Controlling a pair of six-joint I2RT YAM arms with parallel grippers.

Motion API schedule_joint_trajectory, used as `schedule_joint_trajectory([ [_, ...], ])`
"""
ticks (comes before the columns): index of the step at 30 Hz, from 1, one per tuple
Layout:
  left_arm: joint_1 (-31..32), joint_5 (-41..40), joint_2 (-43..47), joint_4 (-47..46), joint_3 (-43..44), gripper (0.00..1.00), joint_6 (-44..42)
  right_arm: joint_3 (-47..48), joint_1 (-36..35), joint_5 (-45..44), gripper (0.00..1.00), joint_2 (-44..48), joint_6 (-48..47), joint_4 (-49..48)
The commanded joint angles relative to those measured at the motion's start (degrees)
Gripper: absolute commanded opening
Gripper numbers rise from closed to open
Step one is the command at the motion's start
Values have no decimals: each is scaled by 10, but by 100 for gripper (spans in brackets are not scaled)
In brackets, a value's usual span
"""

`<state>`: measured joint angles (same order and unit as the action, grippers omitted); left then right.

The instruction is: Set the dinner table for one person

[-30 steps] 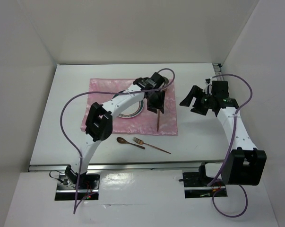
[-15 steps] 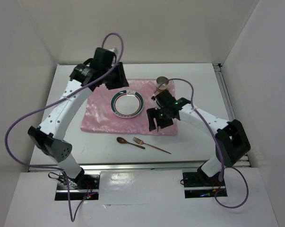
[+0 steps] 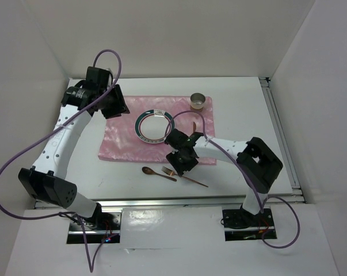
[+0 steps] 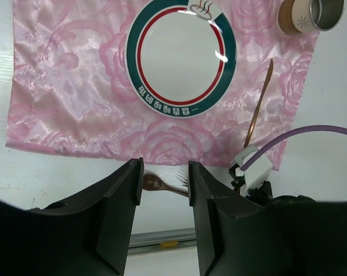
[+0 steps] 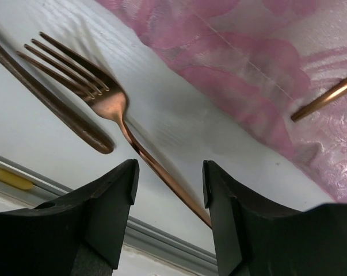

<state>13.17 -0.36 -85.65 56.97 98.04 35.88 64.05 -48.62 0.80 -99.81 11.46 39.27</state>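
The white dinner table (image 3: 242, 98) carries a pink floral mat (image 3: 124, 138) with a green-rimmed plate (image 3: 154, 126) on it. A metal cup (image 3: 198, 101) stands at the mat's far right corner. A copper knife (image 3: 194, 127) lies on the mat right of the plate. A brown spoon (image 3: 158, 173) and a copper fork (image 3: 187, 179) lie on the table in front of the mat. My right gripper (image 3: 182, 164) is open, low over the fork (image 5: 113, 103), with the handle running between its jaws. My left gripper (image 3: 115, 106) is open and empty, high over the mat's far left corner.
In the left wrist view the plate (image 4: 180, 57), cup (image 4: 308, 14), knife (image 4: 259, 103) and spoon (image 4: 153, 183) show below. A metal rail (image 5: 161, 238) runs along the table's near edge, close to the right gripper. White walls enclose the table on three sides.
My left arm has swung from the plate's right side back to the far left, leaving the knife on the mat. My right arm has come in from the right and lowered over the fork.
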Motion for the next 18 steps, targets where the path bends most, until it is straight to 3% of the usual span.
schedule_joint_trajectory([
  [1,-11,22,32,-16,-7,53,-21,-9,-12,-5,59,-8,-18,-21],
  [11,-23,27,37,-21,-18,53,-21,-25,-17,0,51,-38,-18,-45],
  [18,-33,33,37,-5,11,53,-32,-8,-37,-7,16,-7,-35,-8],
])
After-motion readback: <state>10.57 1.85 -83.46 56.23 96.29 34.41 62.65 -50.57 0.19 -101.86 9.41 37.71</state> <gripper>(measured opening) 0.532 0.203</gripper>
